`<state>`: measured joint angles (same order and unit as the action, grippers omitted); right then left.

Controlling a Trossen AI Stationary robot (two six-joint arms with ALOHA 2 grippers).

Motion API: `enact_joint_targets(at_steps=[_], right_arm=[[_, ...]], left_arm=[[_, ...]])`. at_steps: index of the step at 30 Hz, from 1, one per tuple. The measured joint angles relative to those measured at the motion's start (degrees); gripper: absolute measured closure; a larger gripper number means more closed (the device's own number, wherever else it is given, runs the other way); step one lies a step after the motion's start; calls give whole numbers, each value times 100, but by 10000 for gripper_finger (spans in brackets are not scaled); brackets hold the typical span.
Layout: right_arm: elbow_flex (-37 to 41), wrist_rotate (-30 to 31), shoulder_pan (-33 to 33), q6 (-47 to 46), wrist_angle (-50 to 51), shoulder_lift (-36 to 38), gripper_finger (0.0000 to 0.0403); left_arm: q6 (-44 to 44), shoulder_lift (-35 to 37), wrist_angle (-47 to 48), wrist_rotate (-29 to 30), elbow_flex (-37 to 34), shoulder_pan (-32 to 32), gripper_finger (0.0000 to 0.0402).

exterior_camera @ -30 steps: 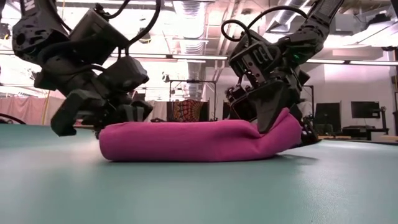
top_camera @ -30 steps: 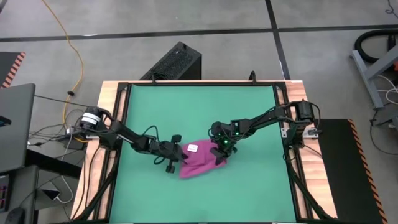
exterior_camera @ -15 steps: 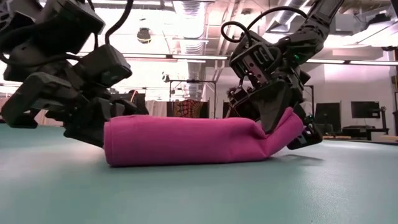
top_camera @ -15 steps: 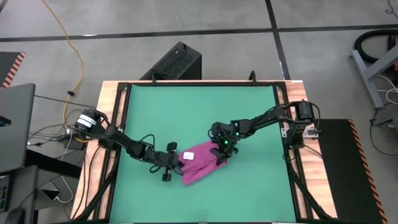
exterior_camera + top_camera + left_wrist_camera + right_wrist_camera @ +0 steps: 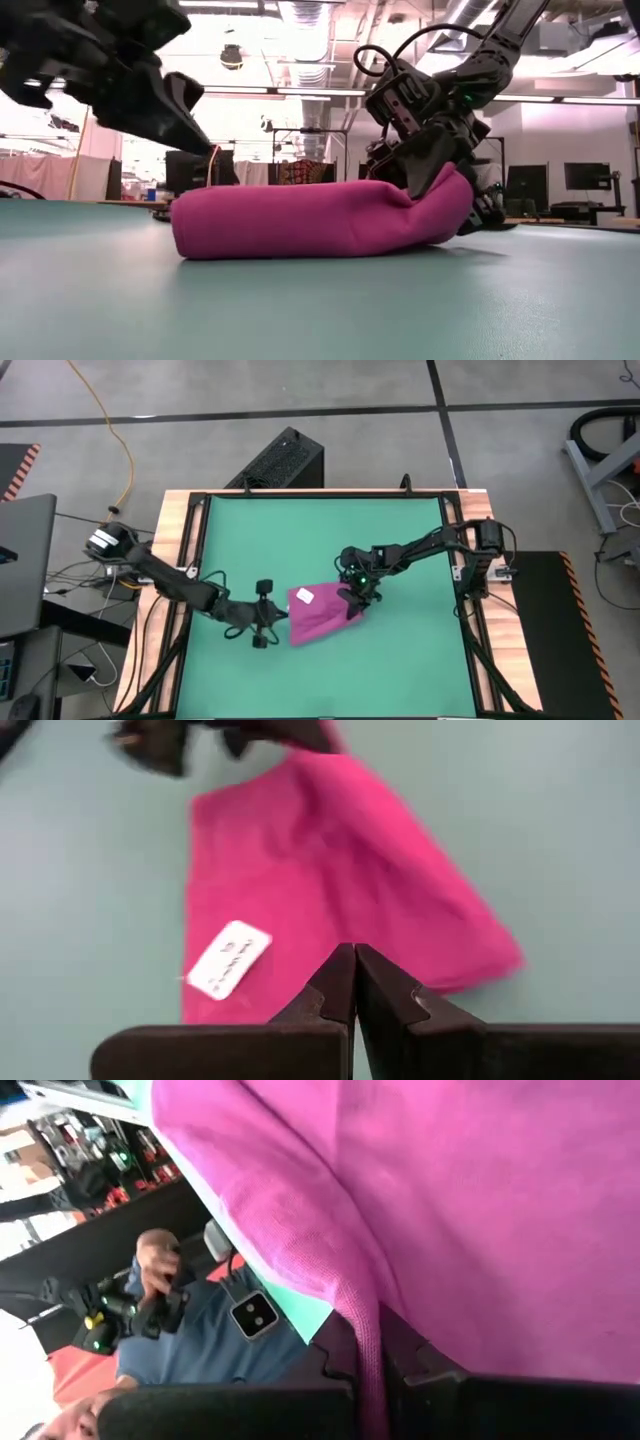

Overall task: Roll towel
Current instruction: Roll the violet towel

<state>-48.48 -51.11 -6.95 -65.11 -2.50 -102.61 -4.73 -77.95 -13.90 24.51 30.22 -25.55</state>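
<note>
From my station the towel lies just below the centre of the high view, a folded magenta bundle on the green mat, its white tag face up near its upper left corner; bare mat runs wide on every side of it, most of all toward the top of the frame, and the wooden table edge and dark frame rails sit well apart from it. My right gripper is at the towel's right end, fingers clamped on a pinched fold of cloth, which the right wrist view shows caught between the pads; in the low view that end is lifted a little off the mat. My left gripper sits just beside the towel's left edge, fingers pressed together and holding nothing, apart from the cloth. Beyond the table I see grey floor, a black box at the top edge and an orange cable at upper left; a person shows in the right wrist view.
</note>
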Motion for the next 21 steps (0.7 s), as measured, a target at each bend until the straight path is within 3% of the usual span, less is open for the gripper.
enact_joint_targets(at_steps=[14,21], right_arm=[[-1,137,-90,215,121,0,383],[-1,176,-250,209,-43,0,383]], left_arm=[[1677,-1301,666,-18,1644,-612,401],[1762,-1409,1465,-26,2025,-692,402]])
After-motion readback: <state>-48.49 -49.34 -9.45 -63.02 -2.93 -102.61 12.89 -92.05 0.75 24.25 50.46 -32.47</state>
